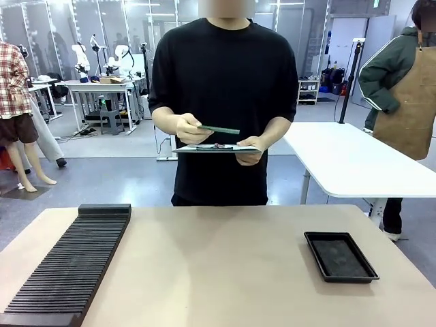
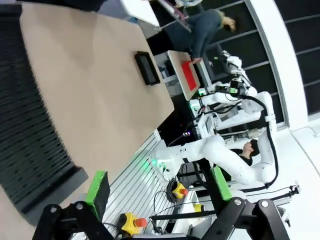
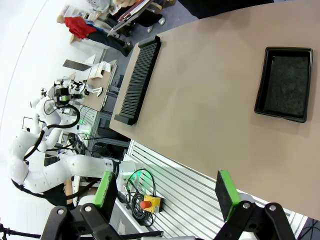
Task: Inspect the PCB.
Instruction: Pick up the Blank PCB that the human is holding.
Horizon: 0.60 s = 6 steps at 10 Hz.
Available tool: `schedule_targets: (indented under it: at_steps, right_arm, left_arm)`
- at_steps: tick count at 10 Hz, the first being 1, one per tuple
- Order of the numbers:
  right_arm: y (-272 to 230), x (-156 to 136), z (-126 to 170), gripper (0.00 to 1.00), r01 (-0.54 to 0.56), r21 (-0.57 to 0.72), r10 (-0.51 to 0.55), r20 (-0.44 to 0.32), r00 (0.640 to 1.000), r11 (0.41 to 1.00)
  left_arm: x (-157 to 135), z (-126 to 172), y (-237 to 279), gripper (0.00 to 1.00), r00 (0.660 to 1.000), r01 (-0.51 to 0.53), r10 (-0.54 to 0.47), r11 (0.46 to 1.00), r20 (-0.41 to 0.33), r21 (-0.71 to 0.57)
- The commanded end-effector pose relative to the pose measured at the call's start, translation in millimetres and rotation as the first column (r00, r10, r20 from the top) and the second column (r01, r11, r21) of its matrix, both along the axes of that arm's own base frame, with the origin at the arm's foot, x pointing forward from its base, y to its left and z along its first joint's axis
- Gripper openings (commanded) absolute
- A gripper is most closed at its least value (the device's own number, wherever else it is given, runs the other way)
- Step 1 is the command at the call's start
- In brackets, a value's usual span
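At the far side of the table a person in black holds the green PCB (image 1: 219, 129) flat in one hand, just above a grey clipboard (image 1: 216, 148) held in the other. In the left wrist view my left gripper (image 2: 159, 189) is open off the table's near edge, green pads (image 2: 99, 186) wide apart with nothing between them. My right gripper (image 3: 165, 191) is likewise open in the right wrist view, its fingers (image 3: 226, 192) hanging over the table's near edge, nothing held.
A long black slotted rack (image 1: 68, 262) lies along the table's left side. A shallow black tray (image 1: 340, 256) sits at the right. A white table (image 1: 347, 160) and a person in a brown apron (image 1: 409, 102) stand behind right.
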State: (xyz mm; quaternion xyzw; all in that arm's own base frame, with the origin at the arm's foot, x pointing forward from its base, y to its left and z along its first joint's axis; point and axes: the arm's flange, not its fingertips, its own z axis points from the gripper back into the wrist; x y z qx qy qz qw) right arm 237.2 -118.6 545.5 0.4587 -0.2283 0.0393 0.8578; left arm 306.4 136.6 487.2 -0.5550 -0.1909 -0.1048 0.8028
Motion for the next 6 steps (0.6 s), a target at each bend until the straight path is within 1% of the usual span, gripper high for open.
schedule_targets:
  at_steps: [1, 2, 3, 4, 6]
  right_arm:
    - [0, 0, 1, 1.0, -0.011, 0.003, 0.011, 0.022, 1.0, 1.0]
    - [0, 0, 1, 1.0, -0.011, 0.003, 0.011, 0.022, 1.0, 1.0]
    - [0, 0, 1, 1.0, -0.011, 0.003, 0.011, 0.022, 1.0, 1.0]
    - [0, 0, 1, 1.0, -0.011, 0.003, 0.011, 0.022, 1.0, 1.0]
    - [0, 0, 1, 1.0, -0.011, 0.003, 0.011, 0.022, 1.0, 1.0]
  left_arm:
    - [-18, -15, -4, 1.0, 1.0, -0.022, 0.022, 1.0, 0.014, 0.013]
    - [-23, -20, -3, 1.0, 0.998, -0.041, 0.041, 0.999, 0.047, -0.009]
    - [-20, -26, -3, 1.0, 0.995, -0.051, 0.054, 0.998, 0.08, -0.043]
    - [-22, -14, 2, 1.0, 1.0, -0.025, 0.025, 1.0, 0.005, -0.008]
    - [-22, -14, 2, 1.0, 1.0, -0.025, 0.025, 1.0, 0.005, -0.008]
